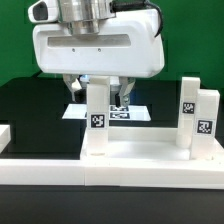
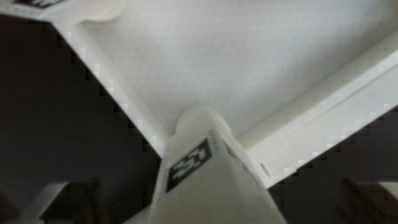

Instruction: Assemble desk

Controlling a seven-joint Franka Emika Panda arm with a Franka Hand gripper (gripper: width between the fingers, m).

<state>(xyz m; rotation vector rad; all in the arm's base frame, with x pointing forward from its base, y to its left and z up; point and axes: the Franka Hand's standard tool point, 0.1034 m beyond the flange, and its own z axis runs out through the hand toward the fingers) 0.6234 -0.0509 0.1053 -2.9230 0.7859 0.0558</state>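
three white legs (image 1: 98, 122), one desk panel (image 1: 140, 150), one marker board (image 1: 75, 111)

The exterior view is looking level and close across the table at the arm. The wrist view is looking down along a tagged leg (image 2: 199, 160) onto the panel (image 2: 214, 60). Both are showing that leg (image 1: 96, 115).

1. Upright leg (image 1: 96, 120) stands directly under the tool (image 1: 98, 92), filling the gap between its fingers.
2. Two more legs (image 1: 198, 122) crowd 3 o'clock in the exterior view.
3. Black table (image 1: 30, 110) at 9 o'clock lies open.
4. Border rail (image 1: 110, 170) blocks 6 o'clock.
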